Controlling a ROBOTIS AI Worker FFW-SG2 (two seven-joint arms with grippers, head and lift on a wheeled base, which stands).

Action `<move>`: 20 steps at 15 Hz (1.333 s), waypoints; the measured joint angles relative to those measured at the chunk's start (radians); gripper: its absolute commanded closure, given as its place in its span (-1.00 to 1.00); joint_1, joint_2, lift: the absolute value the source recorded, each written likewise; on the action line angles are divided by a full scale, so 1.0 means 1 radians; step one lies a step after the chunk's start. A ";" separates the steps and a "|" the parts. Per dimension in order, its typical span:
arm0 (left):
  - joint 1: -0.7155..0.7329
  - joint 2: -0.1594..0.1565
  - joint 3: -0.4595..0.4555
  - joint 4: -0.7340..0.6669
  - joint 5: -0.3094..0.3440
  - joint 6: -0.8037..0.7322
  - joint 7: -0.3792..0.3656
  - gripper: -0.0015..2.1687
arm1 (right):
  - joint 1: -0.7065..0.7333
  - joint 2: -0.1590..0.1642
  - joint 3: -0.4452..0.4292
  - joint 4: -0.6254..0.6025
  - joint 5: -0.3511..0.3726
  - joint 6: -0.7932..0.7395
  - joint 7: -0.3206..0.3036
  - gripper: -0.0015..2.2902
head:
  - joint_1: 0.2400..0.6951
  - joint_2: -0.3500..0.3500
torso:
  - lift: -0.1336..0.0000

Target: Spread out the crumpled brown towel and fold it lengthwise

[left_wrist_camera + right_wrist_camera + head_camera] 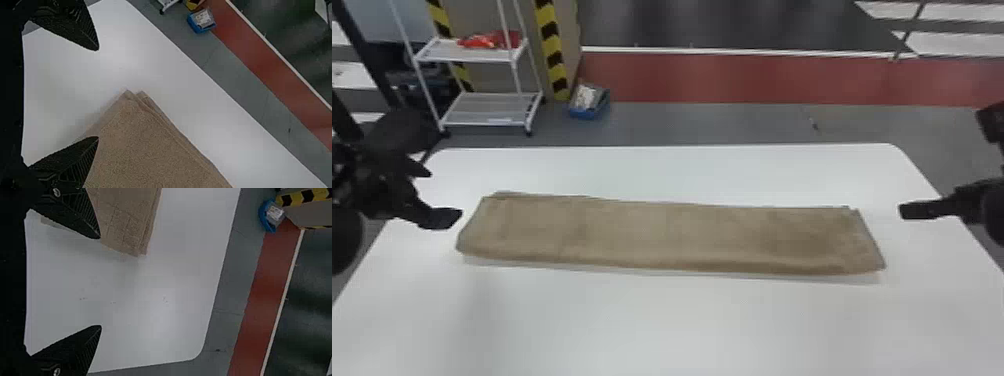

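Black left pincer (446,194) and right pincer (935,207) gape, flanking the towel (672,237).

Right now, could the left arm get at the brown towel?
Probably yes: the left gripper is open and empty near the left end of the brown towel, with nothing visible between them.

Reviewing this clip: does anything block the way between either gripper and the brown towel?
Nothing visible does. The left gripper and the right gripper are open near opposite ends of the folded towel, which lies on the white table.
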 measured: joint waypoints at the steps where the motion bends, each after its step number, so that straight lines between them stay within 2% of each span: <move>1: 0.021 -0.005 0.013 -0.030 0.008 0.012 0.004 -0.92 | -0.010 0.002 -0.029 -0.002 -0.037 0.047 -0.001 -0.94 | 1.00 -0.12 | -0.87; 5: 0.089 -0.049 0.082 -0.112 0.074 0.077 0.039 -0.92 | -0.020 0.027 -0.145 -0.004 -0.168 0.138 -0.022 -0.93 | 1.00 -0.14 | -0.87; 7: 0.112 -0.068 0.111 -0.155 0.114 0.133 0.040 -0.92 | -0.020 0.033 -0.182 -0.003 -0.205 0.158 -0.047 -0.93 | 1.00 -0.16 | -0.87; 11: 0.150 -0.073 0.118 -0.222 0.128 0.199 0.025 -0.92 | 0.001 0.041 -0.179 -0.008 -0.222 0.172 -0.051 -0.93 | 1.00 -0.16 | -0.87; 20: 0.196 -0.073 0.123 -0.262 0.123 0.212 0.015 -0.93 | 0.034 0.053 -0.151 -0.048 -0.220 0.229 -0.090 -0.93 | 1.00 -0.15 | -0.87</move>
